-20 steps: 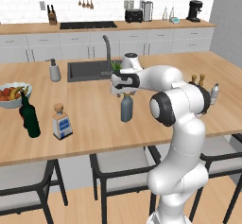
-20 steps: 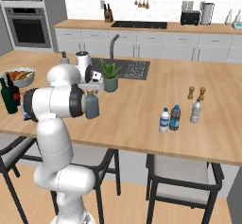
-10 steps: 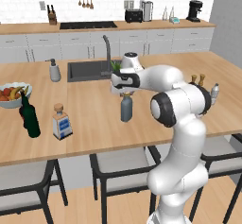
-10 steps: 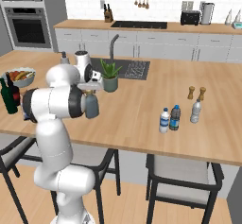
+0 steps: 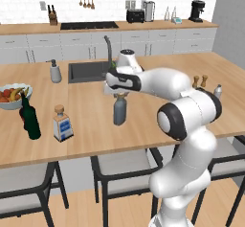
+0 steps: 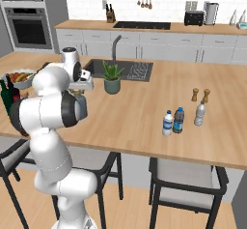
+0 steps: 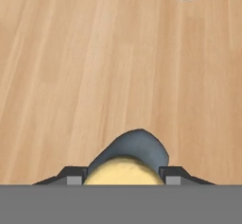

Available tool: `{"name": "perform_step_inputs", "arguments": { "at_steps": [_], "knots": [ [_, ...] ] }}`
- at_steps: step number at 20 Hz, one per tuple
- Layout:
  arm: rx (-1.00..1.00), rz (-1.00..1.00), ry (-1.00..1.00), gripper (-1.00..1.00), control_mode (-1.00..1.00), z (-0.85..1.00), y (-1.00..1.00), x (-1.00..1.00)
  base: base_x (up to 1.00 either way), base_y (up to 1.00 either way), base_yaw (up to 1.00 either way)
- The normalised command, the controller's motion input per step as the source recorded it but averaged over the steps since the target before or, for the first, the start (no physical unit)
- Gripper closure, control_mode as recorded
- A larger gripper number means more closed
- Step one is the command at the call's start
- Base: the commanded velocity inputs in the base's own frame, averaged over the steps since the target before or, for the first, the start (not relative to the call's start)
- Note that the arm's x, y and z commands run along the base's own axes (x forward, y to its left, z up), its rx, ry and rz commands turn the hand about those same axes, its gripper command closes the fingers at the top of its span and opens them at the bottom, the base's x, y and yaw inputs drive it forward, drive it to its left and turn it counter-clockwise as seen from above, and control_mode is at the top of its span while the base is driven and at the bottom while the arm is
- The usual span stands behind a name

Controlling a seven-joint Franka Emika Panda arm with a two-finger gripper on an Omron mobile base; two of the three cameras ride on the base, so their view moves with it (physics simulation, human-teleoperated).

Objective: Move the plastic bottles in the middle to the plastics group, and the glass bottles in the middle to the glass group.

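My gripper (image 5: 119, 92) is shut on the tan cap of the taller grey-blue glass bottle (image 5: 119, 110), which hangs upright at mid-counter, at or just above the wood. In the hand view the tan cap (image 7: 124, 171) sits between my fingers (image 7: 71, 176), with the grey body (image 7: 138, 145) below. The square clear bottle (image 5: 62, 124) stands to the left, beside the dark green wine bottle (image 5: 31, 119). Off to the right, the small white plastic bottle (image 6: 167, 123) stands next to the blue bottle (image 6: 179, 120) and the pale clear one (image 6: 199, 113).
A fruit bowl (image 5: 12, 96) and a grey soap dispenser (image 5: 55, 72) stand at the left. The sink (image 5: 88, 70), its faucet and a potted plant (image 6: 112, 78) lie behind the held bottle. Two brown shakers (image 6: 200, 95) stand behind the plastics. Stools line the near edge.
My gripper has carried the grey-blue bottle a little to the left along the counter. The other bottles have stayed put.
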Motion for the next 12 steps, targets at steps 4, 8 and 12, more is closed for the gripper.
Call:
{"name": "perform_step_inputs", "arguments": {
  "at_steps": [4, 8, 12],
  "knots": [
    [0.00, 0.00, 0.00, 1.00, -1.00, 0.01, 0.70, -0.48, 0.00, 0.00, 0.00],
    [0.00, 0.00, 0.00, 1.00, -1.00, 0.00, 0.67, -0.27, 0.00, 0.00, 0.00],
    [0.00, 0.00, 0.01, 1.00, -1.00, -0.04, 0.61, -0.14, 0.00, 0.00, 0.00]
  ]
}}
